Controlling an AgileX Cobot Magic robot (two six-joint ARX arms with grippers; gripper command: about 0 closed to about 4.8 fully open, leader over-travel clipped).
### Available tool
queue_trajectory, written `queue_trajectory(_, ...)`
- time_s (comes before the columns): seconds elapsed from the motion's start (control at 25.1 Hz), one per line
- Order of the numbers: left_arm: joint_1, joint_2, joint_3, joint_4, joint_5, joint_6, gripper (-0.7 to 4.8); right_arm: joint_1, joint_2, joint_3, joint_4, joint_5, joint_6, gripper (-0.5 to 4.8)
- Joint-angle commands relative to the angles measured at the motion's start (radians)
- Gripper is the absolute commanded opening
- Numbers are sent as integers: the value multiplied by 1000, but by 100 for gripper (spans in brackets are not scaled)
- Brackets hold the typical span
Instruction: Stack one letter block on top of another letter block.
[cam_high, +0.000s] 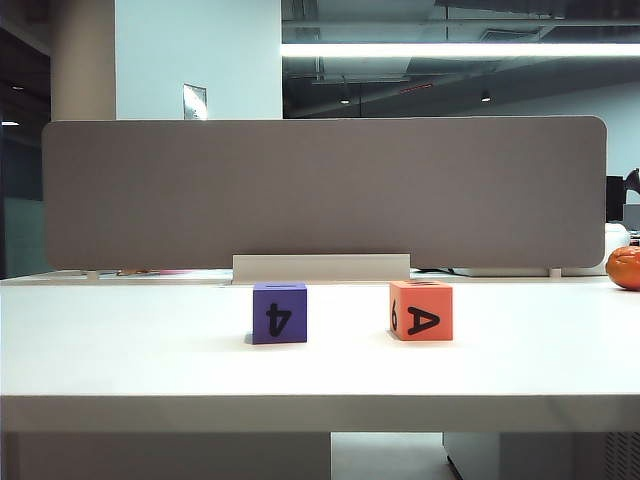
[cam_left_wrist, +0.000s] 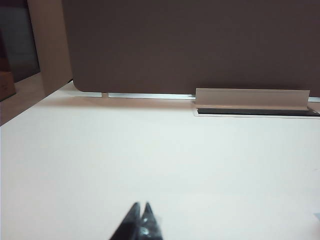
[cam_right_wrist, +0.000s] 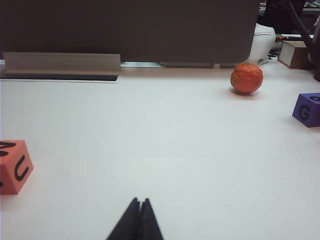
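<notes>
Claws together, empty: left claw (cam_left_wrist: 141, 207), right claw (cam_right_wrist: 139, 201), low over white table (cam_high: 140, 370).

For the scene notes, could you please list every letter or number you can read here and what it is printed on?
"4": purple cube, front face, exterior view.
"A" and "6": orange-red cube, exterior view.
"C": orange-red cube, right wrist view.
"G": second purple cube, right wrist view.
Top-face marks: unreadable.
</notes>
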Motion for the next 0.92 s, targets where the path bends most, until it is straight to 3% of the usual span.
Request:
queue_trajectory(0.04, 0, 1, 3, 8, 3, -7, -5, 0, -2, -4, 10, 2, -3, 0)
queue_trajectory(0.76, 0, 1, 3, 7, 3, -7, -5, 2, -2, -4, 11, -1, -2, 0)
queue_trajectory(0.92, 0, 1, 3, -13, 3, -7, -5, 2, -2, -4, 10, -168, -3, 0)
